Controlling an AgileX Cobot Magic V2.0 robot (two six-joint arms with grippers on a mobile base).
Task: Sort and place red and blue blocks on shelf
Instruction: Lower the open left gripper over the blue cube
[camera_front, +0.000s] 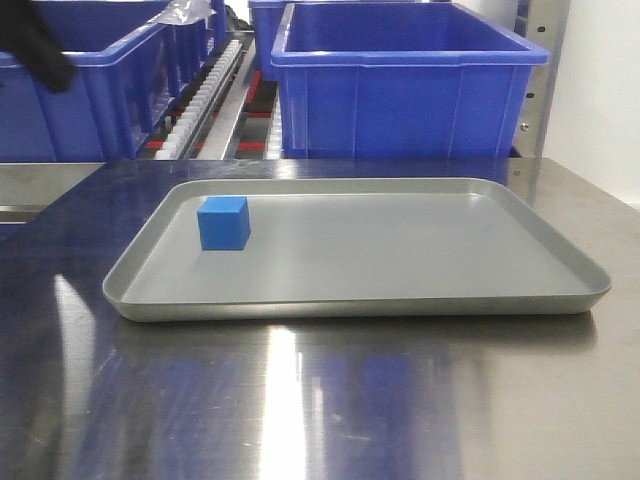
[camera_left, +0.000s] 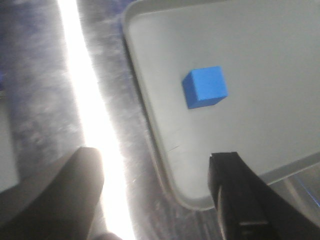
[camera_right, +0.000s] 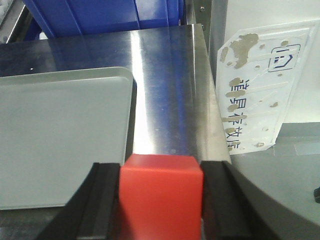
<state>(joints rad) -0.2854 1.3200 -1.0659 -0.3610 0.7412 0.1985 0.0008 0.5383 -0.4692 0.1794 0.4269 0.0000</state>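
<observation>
The blue block (camera_front: 223, 222) sits on the left part of the grey tray (camera_front: 400, 250), near its left rim. In the left wrist view the blue block (camera_left: 205, 87) lies ahead of my left gripper (camera_left: 160, 200), which hovers open and empty to the left of the tray. My right gripper (camera_right: 161, 200) is shut on the red block (camera_right: 161, 192), held above the steel table just right of the tray (camera_right: 60, 135). The shelf's white roller tracks (camera_front: 205, 100) run back behind the table.
Big blue bins (camera_front: 400, 90) stand on the rack behind the tray, another blue bin (camera_front: 90, 100) at the left. A dark arm part (camera_front: 35, 45) hangs at the top left. A stained white sheet (camera_right: 260, 85) lies past the table's right edge.
</observation>
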